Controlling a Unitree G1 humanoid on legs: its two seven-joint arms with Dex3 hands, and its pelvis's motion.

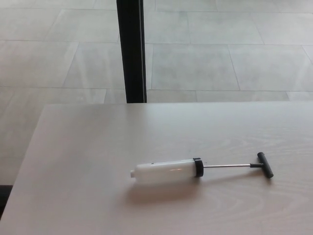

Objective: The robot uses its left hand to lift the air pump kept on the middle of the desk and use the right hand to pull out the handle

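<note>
Air pump (166, 171): lying flat, lower centre of desk (88, 147); handle (264, 165) extended rightward. Robot hands: neither visible, state unknown.

Air pump (168, 171) lies flat on desk (88, 161), white barrel toward my left, black collar (198, 167) at barrel's right end. Thin metal rod (227, 166) extends right, black T-handle (264, 165) at its tip, apparently resting on desk. Neither of my hands shows. Black post (131, 49) stands behind desk, tiled floor (220, 49) beyond.
</note>
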